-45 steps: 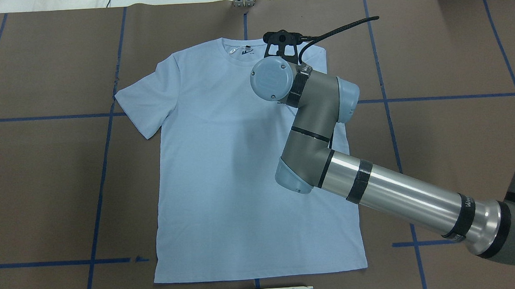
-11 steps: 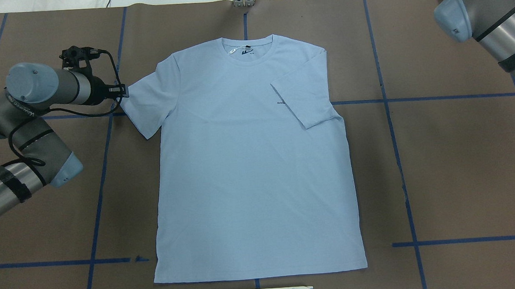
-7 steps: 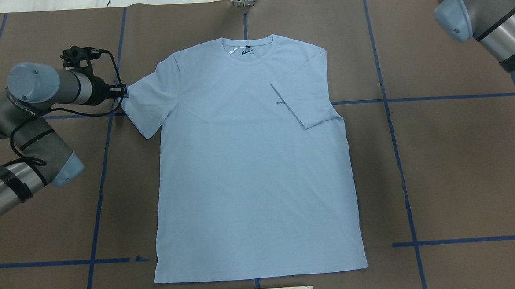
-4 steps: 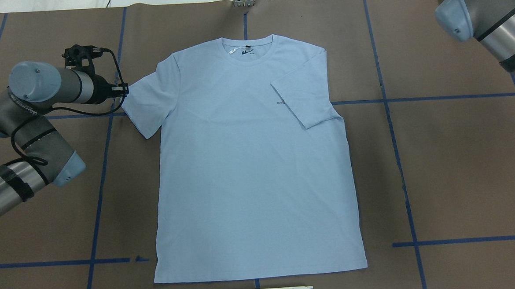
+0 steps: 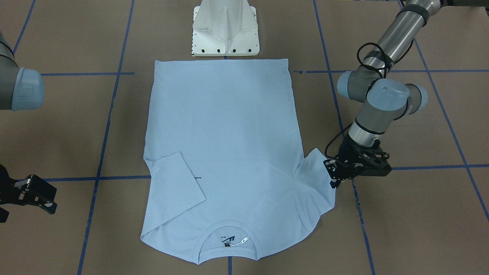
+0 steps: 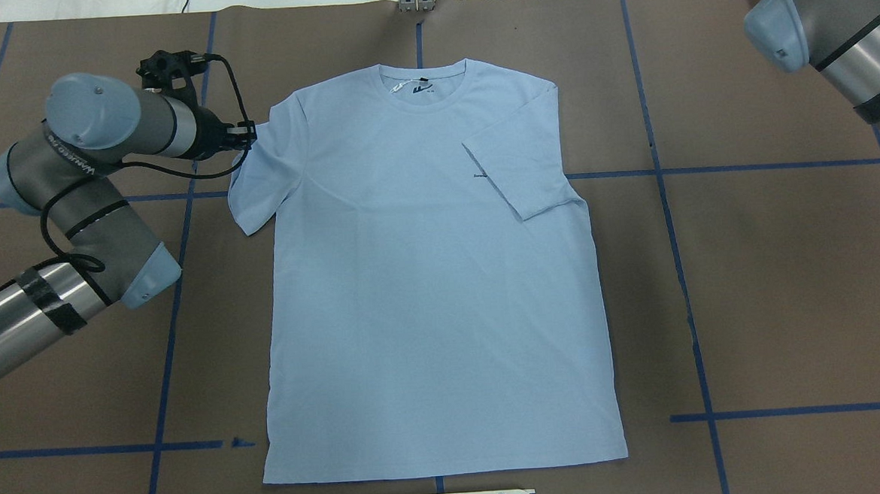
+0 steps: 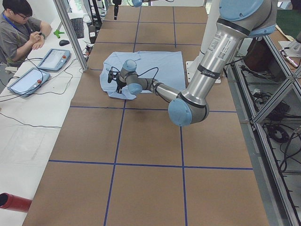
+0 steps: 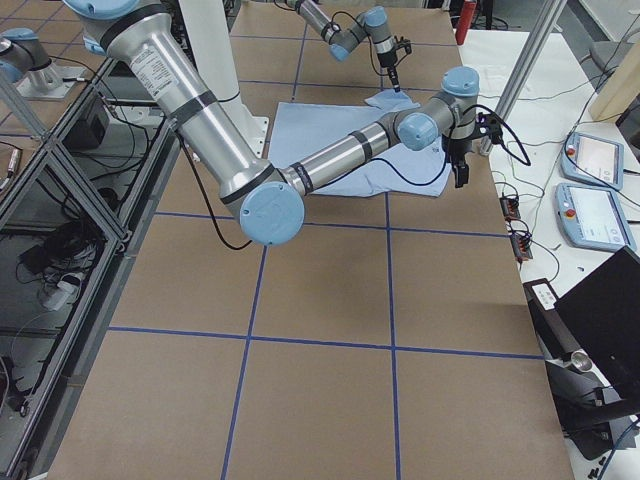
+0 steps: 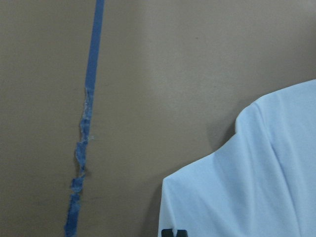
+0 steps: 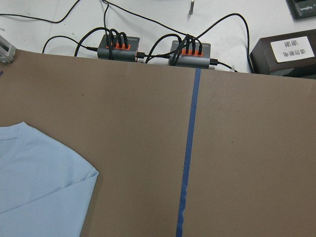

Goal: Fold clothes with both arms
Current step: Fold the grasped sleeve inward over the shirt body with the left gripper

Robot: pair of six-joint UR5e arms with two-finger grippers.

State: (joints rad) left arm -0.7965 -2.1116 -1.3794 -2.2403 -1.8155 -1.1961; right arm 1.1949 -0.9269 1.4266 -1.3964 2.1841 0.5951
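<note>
The light blue T-shirt (image 6: 426, 278) lies flat, front up, collar (image 6: 423, 90) at the table's far side. Its sleeve on the robot's right (image 6: 518, 160) is folded in over the chest. My left gripper (image 6: 247, 133) is shut on the edge of the other sleeve (image 6: 259, 181), which is raised and bunched toward the body. The front-facing view shows the same pinch by the left gripper (image 5: 333, 176) at the sleeve hem (image 5: 315, 191). My right gripper (image 5: 30, 193) hangs off to the side, away from the shirt (image 5: 221, 126); its jaws are open.
The brown table cover carries blue tape lines (image 6: 176, 238). The white pedestal base (image 5: 225, 28) stands at the shirt's hem side. Power hubs with cables (image 10: 153, 49) sit past the far edge. A person (image 7: 19, 28) sits at a side table with tablets (image 7: 54, 59).
My left gripper has moved toward the shirt with the sleeve edge, drawing that sleeve inward and up. Six seconds ago the right arm was over the shirt; it now stays at the far right.
</note>
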